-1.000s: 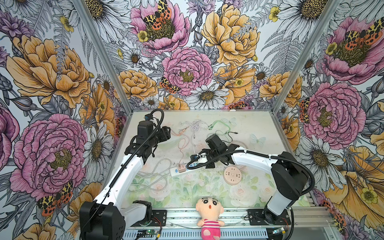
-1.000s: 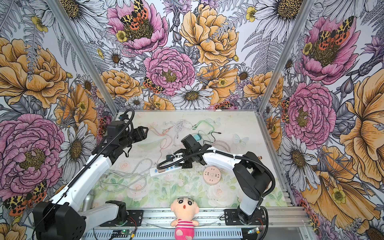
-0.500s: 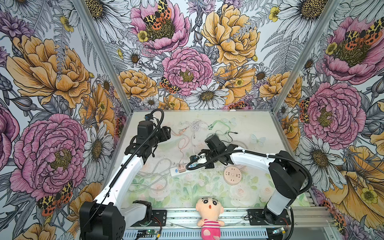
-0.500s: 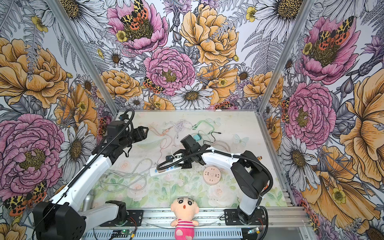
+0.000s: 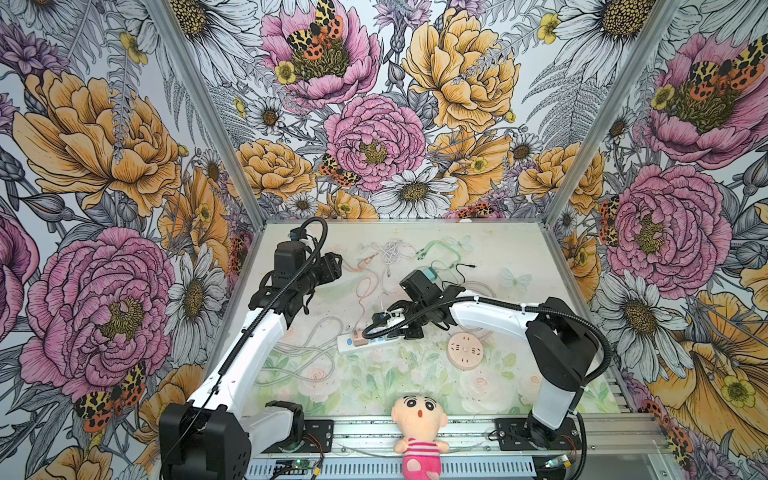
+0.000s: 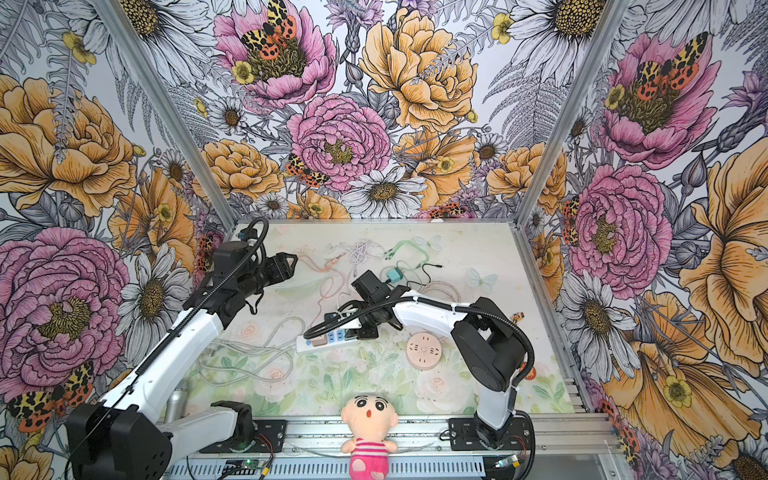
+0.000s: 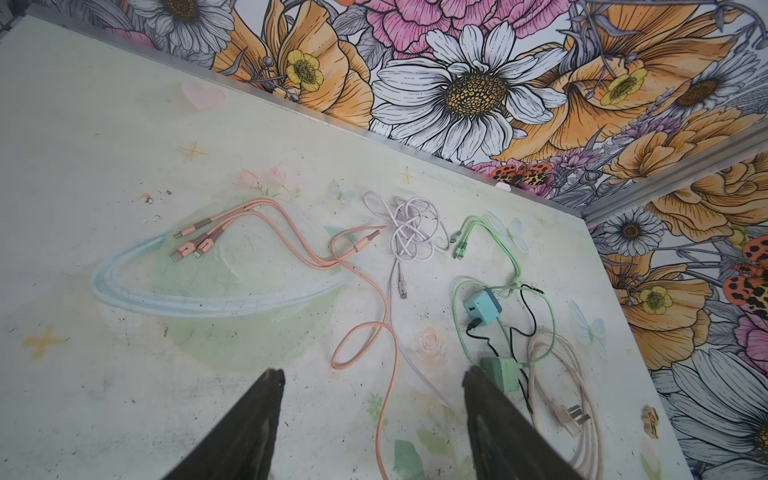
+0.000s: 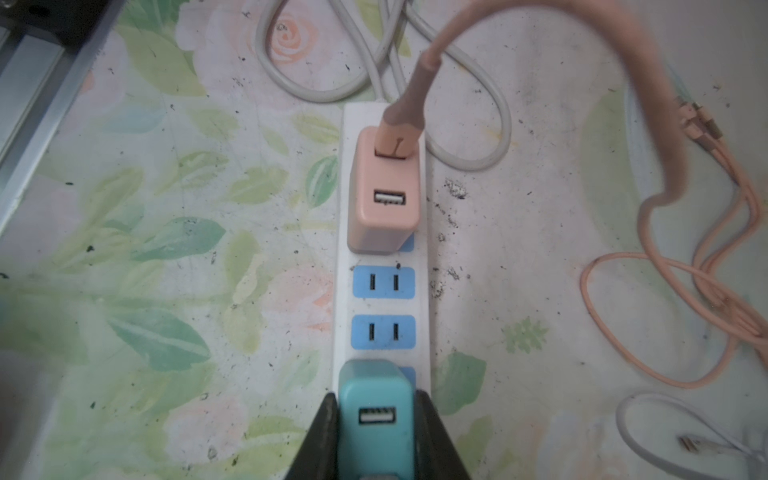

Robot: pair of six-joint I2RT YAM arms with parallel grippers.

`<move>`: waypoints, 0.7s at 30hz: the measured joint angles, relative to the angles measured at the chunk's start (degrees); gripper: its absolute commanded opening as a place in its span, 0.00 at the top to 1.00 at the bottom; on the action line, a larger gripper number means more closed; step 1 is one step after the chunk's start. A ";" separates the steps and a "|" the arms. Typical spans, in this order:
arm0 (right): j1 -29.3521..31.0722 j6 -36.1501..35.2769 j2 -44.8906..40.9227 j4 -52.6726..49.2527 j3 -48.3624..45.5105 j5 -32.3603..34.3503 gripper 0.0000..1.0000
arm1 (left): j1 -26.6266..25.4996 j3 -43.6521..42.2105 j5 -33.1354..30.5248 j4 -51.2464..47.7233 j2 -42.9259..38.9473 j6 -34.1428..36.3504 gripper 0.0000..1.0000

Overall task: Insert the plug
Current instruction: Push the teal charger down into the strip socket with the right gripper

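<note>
Right wrist view: teal plug (image 8: 376, 415) sits clamped between the jaws of my right pincer (image 8: 376, 397), over the near end of the power strip (image 8: 382, 299). Two free sockets (image 8: 383, 282) lie beyond it, then a pink charger (image 8: 384, 199), already in. Seating depth I cannot tell; pressing home and release remain, I judge. Left pincer (image 7: 372, 372) hangs wide, empty.

Teal plug (image 8: 376, 419): block charger, USB port facing the wrist camera, upright over the end socket of the strip (image 8: 384, 305). Seating depth not readable. Held by right gripper (image 8: 376, 399), fingers (image 8: 322, 432) on both sides. White strip lies flat on table (image 8: 166, 208): two middle blue sockets free, far one holds a pink charger (image 8: 384, 199).
</note>
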 measured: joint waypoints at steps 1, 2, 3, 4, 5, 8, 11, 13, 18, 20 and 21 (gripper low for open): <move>0.07 0.74 0.00 -0.44 0.00 -0.72 1.00 | 0.04 0.00 0.04 0.00 -0.15 0.00 0.29; 0.15 1.29 0.00 -0.74 0.00 -1.11 1.00 | 0.11 -0.04 0.07 0.02 -0.35 -0.02 0.29; 0.22 1.84 0.00 -1.05 0.00 -1.49 1.00 | 0.17 -0.22 0.20 0.20 -0.70 -0.07 0.29; 0.31 2.29 0.00 -1.20 -0.02 -1.60 1.00 | 0.22 -0.44 0.26 0.26 -1.09 -0.22 0.29; 0.42 2.64 -0.02 -1.18 -0.07 -1.55 1.00 | 0.33 -0.66 0.44 0.33 -1.42 -0.28 0.29; 0.59 3.02 -0.28 -0.66 -0.61 -1.11 1.00 | 0.37 -0.90 0.92 0.35 -1.84 -0.39 0.29; 1.11 3.30 -1.16 0.92 -1.95 0.24 1.00 | 0.37 -0.90 1.49 0.48 -1.84 -0.39 0.29; 1.36 3.48 -1.49 1.53 -2.47 0.94 0.98 | 0.37 -0.92 1.97 0.48 -1.84 -0.42 0.29; 1.44 4.02 -1.73 2.36 -2.97 1.18 0.86 | 0.37 -0.92 2.67 0.48 -2.82 -0.44 0.29; 1.55 4.31 -2.01 2.91 -3.39 1.51 0.84 | 0.37 -0.94 2.82 0.50 -3.65 -0.44 0.29; 1.66 4.37 -2.14 3.08 -3.56 1.79 0.82 | 0.37 -0.94 2.82 0.55 -4.07 -0.44 0.29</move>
